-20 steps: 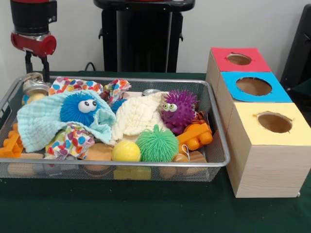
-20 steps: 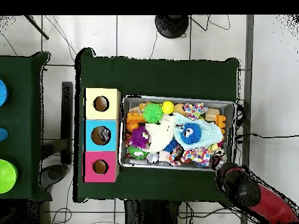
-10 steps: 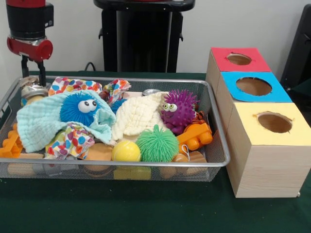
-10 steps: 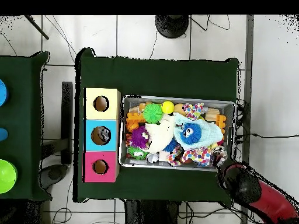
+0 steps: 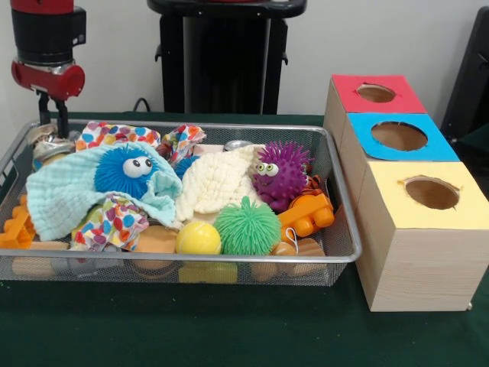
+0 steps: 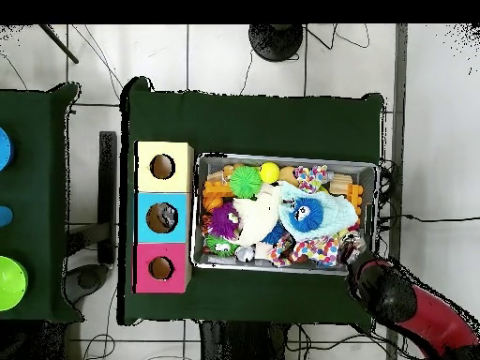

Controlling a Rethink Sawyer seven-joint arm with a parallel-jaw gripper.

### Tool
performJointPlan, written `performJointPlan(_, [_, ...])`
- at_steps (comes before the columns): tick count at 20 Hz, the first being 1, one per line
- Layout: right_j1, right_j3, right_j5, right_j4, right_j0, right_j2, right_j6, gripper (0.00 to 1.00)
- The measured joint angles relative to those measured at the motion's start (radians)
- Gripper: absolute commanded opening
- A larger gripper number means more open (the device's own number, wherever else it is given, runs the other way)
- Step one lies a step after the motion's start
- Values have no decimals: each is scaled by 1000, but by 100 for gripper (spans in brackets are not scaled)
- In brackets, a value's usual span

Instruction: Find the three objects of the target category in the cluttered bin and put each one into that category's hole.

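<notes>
A wire mesh bin (image 5: 345, 200) holds a jumble of toys and cloths. My gripper (image 5: 51, 128) hangs over its far left corner, partly closed over a crumpled silver can (image 5: 43, 145) that sits low against the bin wall. In the overhead view the gripper (image 6: 352, 251) is at the bin's lower right corner (image 6: 373, 267). A second silver can (image 5: 238, 144) peeks out behind the cream cloth (image 5: 214, 183). Three wooden boxes with holes stand beside the bin: red (image 5: 376, 93), blue (image 5: 399, 136), yellow (image 5: 432, 193).
The bin also holds a blue googly-eyed ball (image 5: 126, 170) in a mint cloth, a purple spiky toy (image 5: 279, 172), a green spiky ball (image 5: 246, 226), a yellow ball (image 5: 198, 238), orange blocks (image 5: 307, 214) and spotted cloths (image 5: 114, 222). Something dark lies in the blue hole (image 6: 162, 217).
The gripper has shifted a little left toward the bin's corner and its fingers have drawn closer together. The silver can has shifted left with it.
</notes>
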Motion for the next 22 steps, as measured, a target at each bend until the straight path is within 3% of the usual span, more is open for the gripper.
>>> performJointPlan(14, [-22,-9,1,-1,25,-6,0,0])
performJointPlan(22, [-137,-9,66,4,214,-38,0,0])
